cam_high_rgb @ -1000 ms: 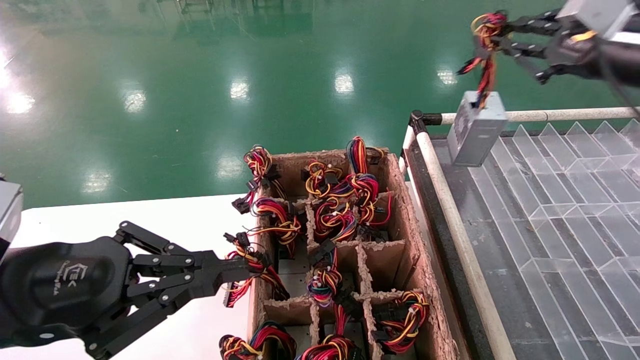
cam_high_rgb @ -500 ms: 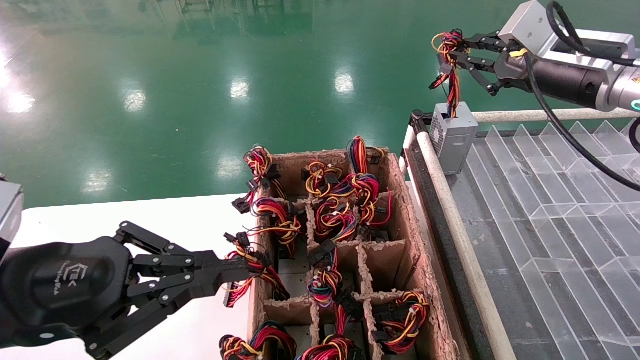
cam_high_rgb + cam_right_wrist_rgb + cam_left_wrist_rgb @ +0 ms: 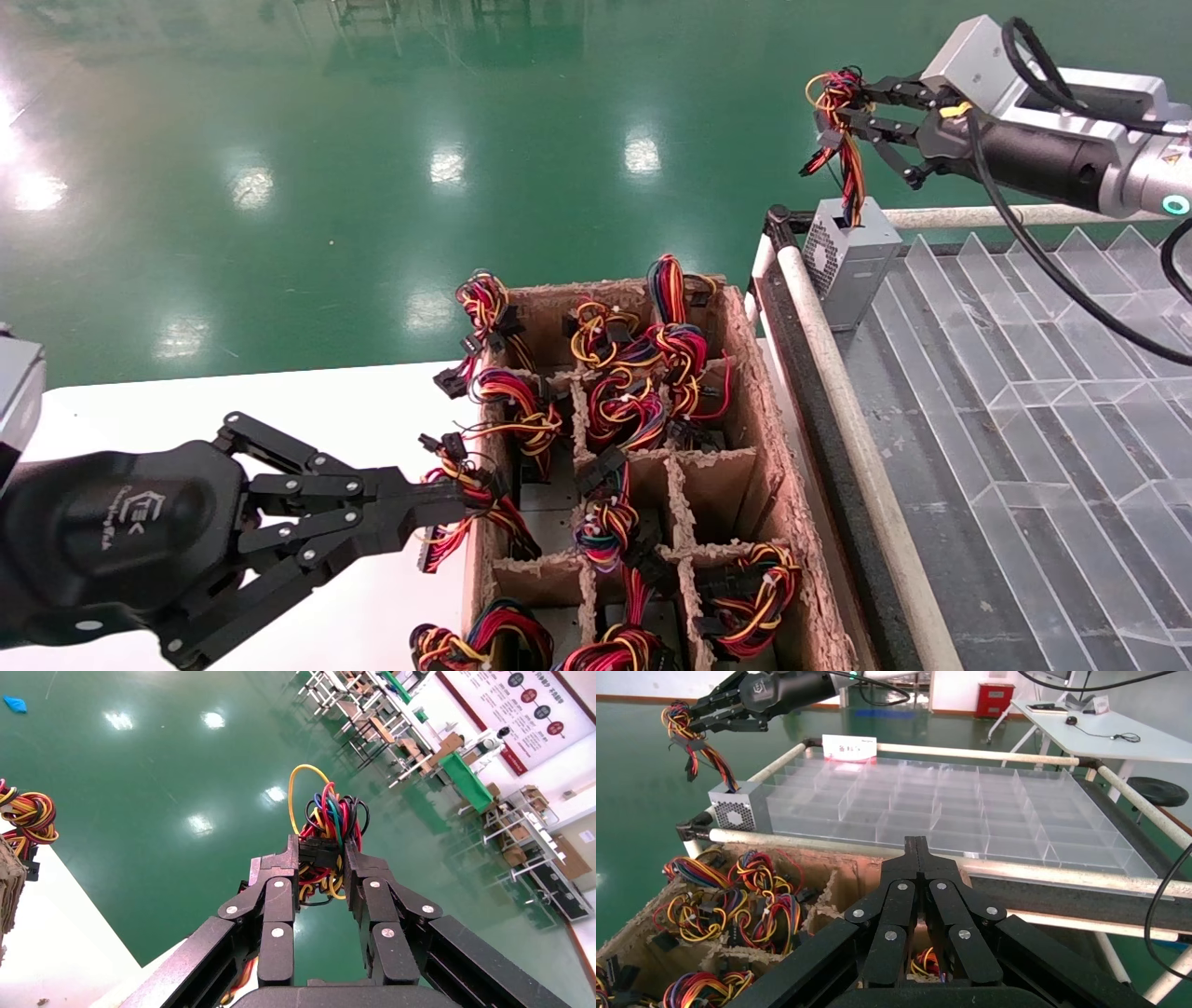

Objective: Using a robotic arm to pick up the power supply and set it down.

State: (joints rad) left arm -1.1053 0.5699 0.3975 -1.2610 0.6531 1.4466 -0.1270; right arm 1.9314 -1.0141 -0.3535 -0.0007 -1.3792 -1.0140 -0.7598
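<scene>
The right claw (image 3: 852, 89), black linkage fingers on a silver tube forearm, is pinching the red-yellow-orange-black wire bundle (image 3: 843, 130) near its top, fingers closed tight on the knot of wires. The small silver-grey metal power supply (image 3: 852, 261) is hanging upright below it on those wires, its base at or just above the far left corner of the clear-plastic divider tray (image 3: 1052, 373), beside the white rail (image 3: 843, 401); I cannot tell whether it is touching down. The box is looking rigid and fairly heavy for such a soft hold, so it is likely to swing and twist; the wires themselves are flexible. The left claw (image 3: 456, 508) is idling, fingers together and holding nothing, by the left edge of the brown pulp-card divider carton (image 3: 745, 438) on the white surface (image 3: 279, 410).
</scene>
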